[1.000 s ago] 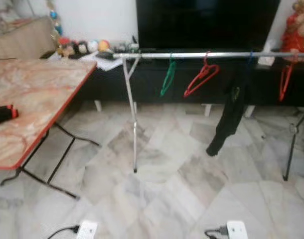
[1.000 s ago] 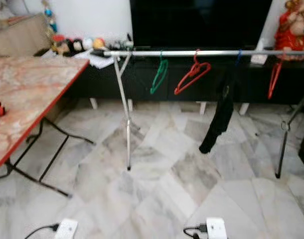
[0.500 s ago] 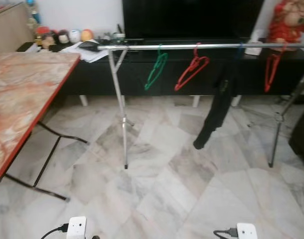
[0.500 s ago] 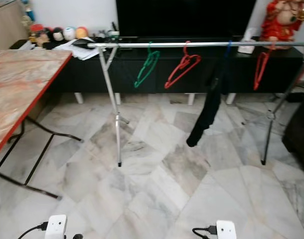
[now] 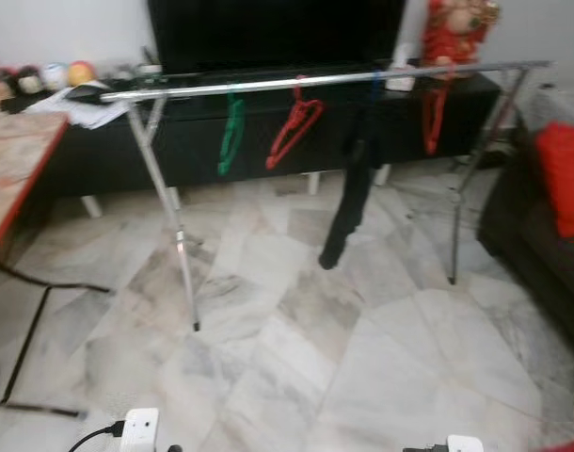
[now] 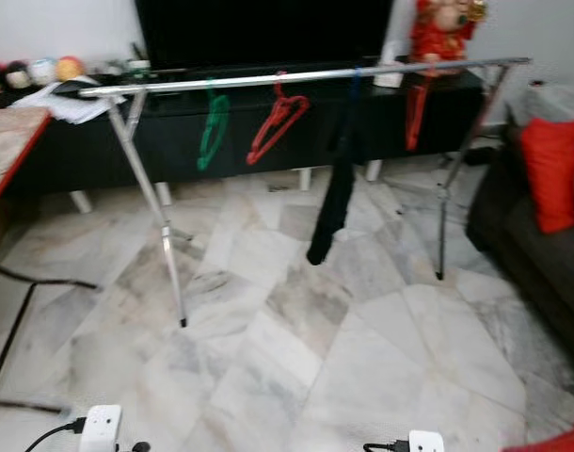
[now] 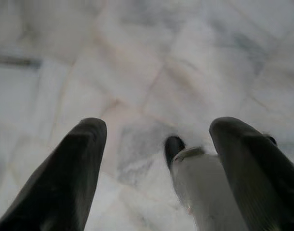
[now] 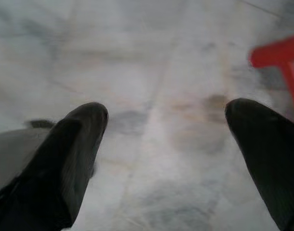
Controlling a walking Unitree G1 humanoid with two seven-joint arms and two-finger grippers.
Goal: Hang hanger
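Note:
A silver clothes rail [image 5: 334, 79] stands on thin legs across the marble floor, in front of a black TV bench. On it hang a green hanger [image 5: 232, 132], a red hanger [image 5: 294, 127], a black garment [image 5: 352, 198] and another red hanger [image 5: 433, 113]. My left gripper [image 7: 156, 139] is open and points down at the bare floor, with its fingers [image 7: 65, 178] wide apart. Also open over the floor is my right gripper [image 8: 166, 120], holding nothing. A blurred red stool stands on the floor beyond its fingers [image 8: 74, 149]. A red edge [image 6: 560, 441] shows at the bottom right corner.
A dark sofa [image 5: 541, 254] with a red cushion [image 5: 562, 174] stands at the right. The marble-topped table's edge [image 5: 14, 160] and black legs are at the left. Two white parts of my own arms show at the bottom. A red figurine [image 5: 454, 28] stands on the bench.
The camera has swung to the right: the table slid almost out at the left, and the sofa with its red cushion came in. The rail and its hangers have not moved.

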